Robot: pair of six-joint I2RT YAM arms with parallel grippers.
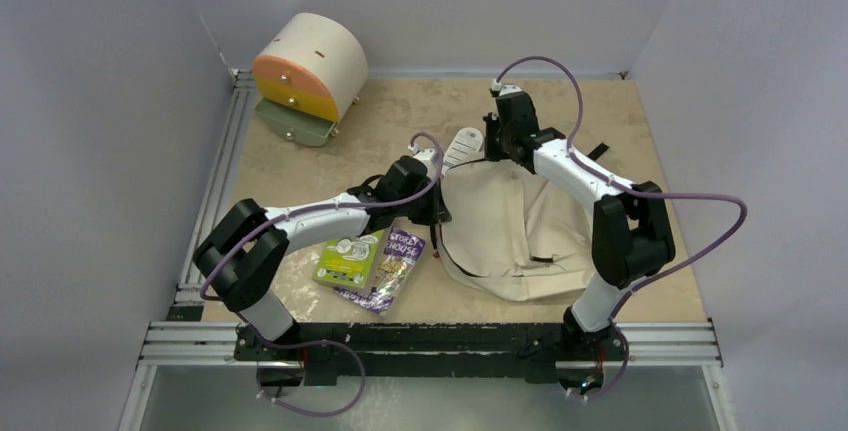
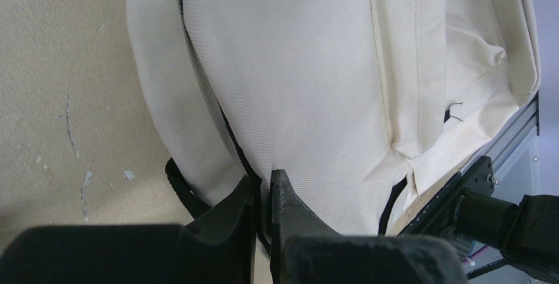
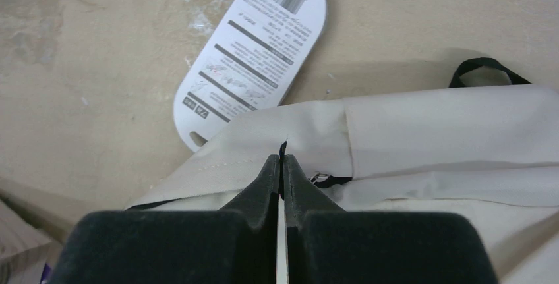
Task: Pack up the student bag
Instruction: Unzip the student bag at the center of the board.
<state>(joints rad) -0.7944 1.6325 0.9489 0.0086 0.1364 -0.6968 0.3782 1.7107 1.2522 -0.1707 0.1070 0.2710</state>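
Note:
The student bag (image 1: 515,236), cream fabric with black zippers and straps, lies flat at the table's middle right. My left gripper (image 1: 440,213) is at its left edge. In the left wrist view that gripper (image 2: 264,182) is shut on a fold of the bag (image 2: 310,80), right along its black zipper seam. My right gripper (image 1: 497,147) is at the bag's far end. In the right wrist view it (image 3: 282,160) is shut on a thin black tab (image 3: 283,146) sticking up from the bag's (image 3: 428,126) top edge.
A white oval label card (image 1: 463,143) (image 3: 254,50) lies partly under the bag's far end. A green booklet (image 1: 349,259) and a purple one (image 1: 392,269) lie under my left arm. A cream-and-orange drawer unit (image 1: 305,71) stands at the back left.

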